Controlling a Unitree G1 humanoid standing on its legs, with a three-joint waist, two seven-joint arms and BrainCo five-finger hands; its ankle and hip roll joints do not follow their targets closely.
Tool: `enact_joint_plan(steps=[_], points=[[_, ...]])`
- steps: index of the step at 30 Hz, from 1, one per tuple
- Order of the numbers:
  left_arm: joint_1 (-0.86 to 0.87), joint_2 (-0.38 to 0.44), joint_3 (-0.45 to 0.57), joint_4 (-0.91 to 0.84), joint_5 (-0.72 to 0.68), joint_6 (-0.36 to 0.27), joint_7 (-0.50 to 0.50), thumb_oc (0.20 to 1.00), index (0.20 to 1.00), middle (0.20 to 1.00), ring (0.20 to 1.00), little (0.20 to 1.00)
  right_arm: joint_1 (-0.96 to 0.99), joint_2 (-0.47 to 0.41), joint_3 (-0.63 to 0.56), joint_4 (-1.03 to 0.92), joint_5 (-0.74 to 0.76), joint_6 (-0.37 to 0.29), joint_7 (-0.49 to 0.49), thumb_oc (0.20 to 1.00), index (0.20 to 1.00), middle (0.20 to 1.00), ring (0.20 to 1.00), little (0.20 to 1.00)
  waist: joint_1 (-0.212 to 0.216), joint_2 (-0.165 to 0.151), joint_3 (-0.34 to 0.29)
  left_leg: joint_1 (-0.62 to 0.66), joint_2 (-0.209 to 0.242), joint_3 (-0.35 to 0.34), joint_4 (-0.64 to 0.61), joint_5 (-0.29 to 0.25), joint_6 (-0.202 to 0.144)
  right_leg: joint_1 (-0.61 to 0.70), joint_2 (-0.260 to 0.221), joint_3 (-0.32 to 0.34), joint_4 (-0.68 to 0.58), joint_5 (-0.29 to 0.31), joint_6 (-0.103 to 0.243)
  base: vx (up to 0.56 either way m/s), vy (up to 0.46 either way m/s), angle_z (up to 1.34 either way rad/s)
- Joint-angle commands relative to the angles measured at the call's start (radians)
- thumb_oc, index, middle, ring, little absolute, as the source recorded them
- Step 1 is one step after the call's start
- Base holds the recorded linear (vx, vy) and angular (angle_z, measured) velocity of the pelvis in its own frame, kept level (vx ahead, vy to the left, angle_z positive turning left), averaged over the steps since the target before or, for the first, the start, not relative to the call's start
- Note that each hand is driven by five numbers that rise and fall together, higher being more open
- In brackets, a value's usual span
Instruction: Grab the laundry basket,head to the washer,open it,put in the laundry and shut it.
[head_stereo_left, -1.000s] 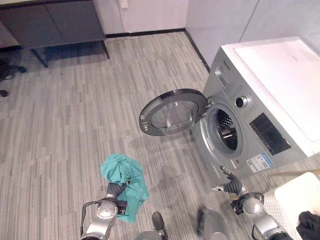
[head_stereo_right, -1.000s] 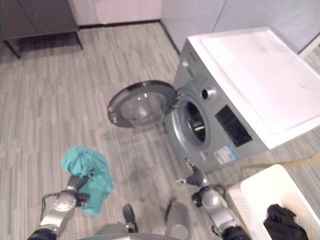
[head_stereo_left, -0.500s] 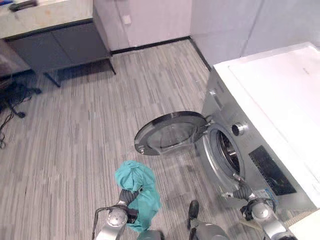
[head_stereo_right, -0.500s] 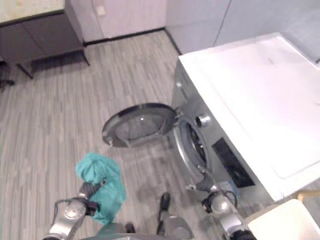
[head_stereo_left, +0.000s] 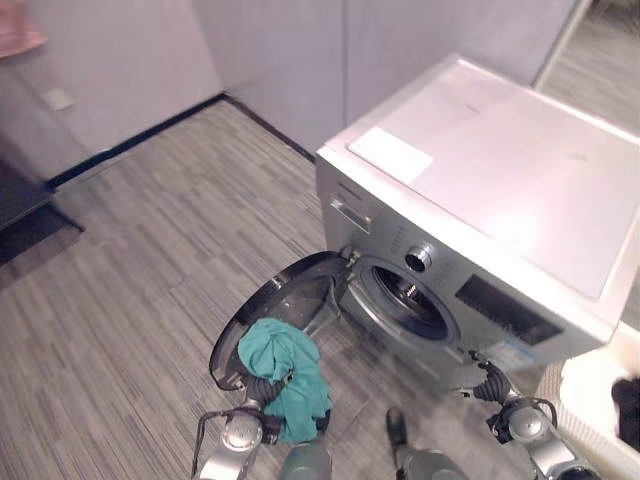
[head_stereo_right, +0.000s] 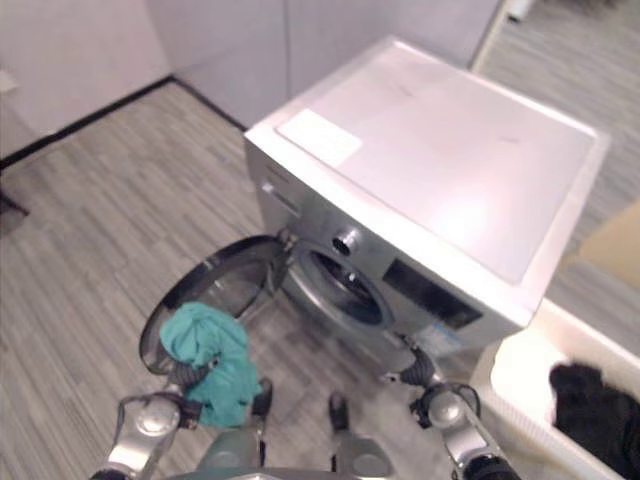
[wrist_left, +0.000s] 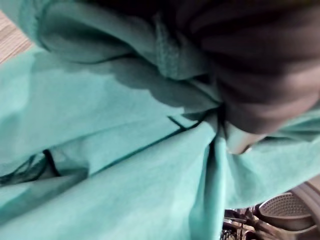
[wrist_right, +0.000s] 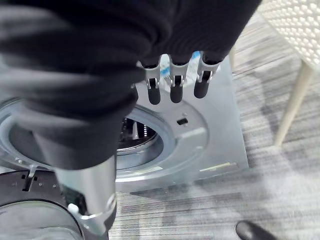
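Note:
A silver front-loading washer (head_stereo_left: 480, 170) stands ahead with its round door (head_stereo_left: 262, 318) swung open to the left, and the drum opening (head_stereo_left: 405, 300) is dark inside. My left hand (head_stereo_left: 256, 389) is shut on a teal cloth (head_stereo_left: 285, 372), held up just in front of the open door; the cloth (wrist_left: 110, 150) drapes over that hand's fingers. My right hand (head_stereo_left: 490, 382) hovers low before the washer's front, right of the opening, its fingers (wrist_right: 172, 92) straight and holding nothing. The white laundry basket (head_stereo_right: 520, 375) stands at the right with dark laundry (head_stereo_right: 590, 410) in it.
The washer's flat top (head_stereo_right: 440, 130) reaches toward a grey wall (head_stereo_left: 300, 50) with a dark skirting. Striped grey floor (head_stereo_left: 130, 260) stretches away to the left of the door. The beige leg (wrist_right: 294, 100) of the chair under the basket stands beside the washer's lower front panel.
The camera has swung round to face the washer, which now fills the middle. My left hand with the teal cloth now sits right at the open door. The right hand stays open.

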Motion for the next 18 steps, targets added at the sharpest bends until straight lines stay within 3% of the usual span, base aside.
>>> enact_joint_plan(steps=[1, 6, 7, 8, 10, 12, 15, 16, 18], points=[[-0.04, 0.042, -0.013, -0.056, 0.029, -0.056, 0.006, 0.2, 0.2, 0.2, 0.2, 0.2, -0.023, -0.005, -0.004, -0.062, 0.004, -0.028, -0.015, 1.0, 1.0, 1.0, 1.0, 1.0, -0.01, -0.062, -0.014, -0.051, -0.012, 0.073, 0.112, -0.081, 0.017, -0.001, -0.009, 0.023, 0.151, -0.163, 0.066, 0.07, 0.195, -0.73], [-0.056, 0.052, -0.017, -0.07, 0.027, -0.057, 0.01, 0.2, 0.2, 0.2, 0.2, 0.2, -0.033, 0.006, -0.003, -0.065, 0.006, -0.025, -0.012, 1.0, 1.0, 1.0, 1.0, 1.0, -0.021, -0.063, -0.008, -0.057, -0.016, 0.131, 0.141, -0.108, 0.034, -0.048, -0.013, 0.063, 0.197, -0.157, 0.075, -0.01, 0.154, -0.68], [-0.111, 0.073, -0.02, -0.093, 0.022, -0.066, 0.037, 0.2, 0.2, 0.2, 0.2, 0.2, -0.072, 0.028, 0.006, -0.057, 0.018, -0.023, -0.018, 1.0, 1.0, 1.0, 1.0, 1.0, -0.028, -0.069, 0.027, -0.07, -0.008, 0.226, 0.175, -0.148, 0.045, -0.154, -0.025, 0.029, 0.268, -0.13, 0.089, -0.21, 0.364, -0.51], [-0.137, 0.087, -0.02, -0.129, 0.014, -0.071, 0.053, 0.2, 0.2, 0.2, 0.2, 0.2, -0.085, 0.032, 0.003, -0.075, 0.03, -0.027, -0.023, 1.0, 1.0, 1.0, 1.0, 1.0, -0.02, -0.068, 0.045, -0.076, 0.003, 0.287, 0.193, -0.174, 0.048, -0.198, -0.075, -0.117, 0.303, -0.128, 0.079, -0.24, 0.313, -0.73], [-0.164, 0.091, -0.026, -0.148, 0.015, -0.073, 0.067, 0.2, 0.2, 0.2, 0.2, 0.2, -0.092, 0.03, 0.002, -0.089, 0.042, -0.028, -0.032, 1.0, 1.0, 1.0, 1.0, 1.0, -0.012, -0.062, 0.068, -0.099, 0.02, 0.321, 0.251, -0.216, 0.049, -0.22, -0.125, -0.24, 0.336, -0.154, 0.064, -0.03, 0.107, -2.71], [-0.165, 0.09, -0.026, -0.148, 0.015, -0.073, 0.067, 0.2, 0.2, 0.2, 0.2, 0.2, -0.092, 0.03, 0.001, -0.089, 0.042, -0.028, -0.032, 1.0, 1.0, 1.0, 1.0, 1.0, -0.011, -0.061, 0.069, -0.101, 0.021, 0.32, 0.256, -0.219, 0.049, -0.22, -0.125, -0.24, 0.338, -0.156, 0.064, 0.02, 0.016, -2.12], [-0.186, 0.092, -0.029, -0.151, 0.016, -0.076, 0.079, 0.2, 0.2, 0.2, 0.2, 0.2, -0.098, 0.028, -0.002, -0.095, 0.052, -0.029, -0.043, 1.0, 1.0, 1.0, 1.0, 1.0, -0.012, -0.064, 0.087, -0.127, 0.028, 0.336, 0.29, -0.228, 0.053, -0.246, -0.139, -0.263, 0.353, -0.152, 0.06, -0.14, -0.012, 0.11], [-0.321, 0.1, -0.044, -0.146, 0.024, -0.084, 0.145, 0.2, 0.2, 0.2, 0.2, 0.2, -0.127, 0.011, -0.015, -0.129, 0.112, -0.037, -0.091, 1.0, 1.0, 1.0, 1.0, 1.0, -0.035, -0.076, 0.165, -0.273, 0.044, 0.352, 0.412, -0.251, 0.067, -0.377, -0.142, -0.238, 0.403, -0.142, 0.046, -0.28, -0.05, 0.2], [-0.412, 0.109, -0.051, -0.139, 0.034, -0.082, 0.194, 0.2, 0.2, 0.2, 0.2, 0.2, -0.143, 0.002, -0.041, -0.178, 0.143, -0.048, -0.123, 1.0, 1.0, 1.0, 1.0, 1.0, -0.057, -0.065, 0.171, -0.434, 0.077, 0.34, 0.552, -0.285, 0.073, -0.534, -0.142, -0.227, 0.5, -0.165, 0.034, -0.25, -0.084, -0.03]])
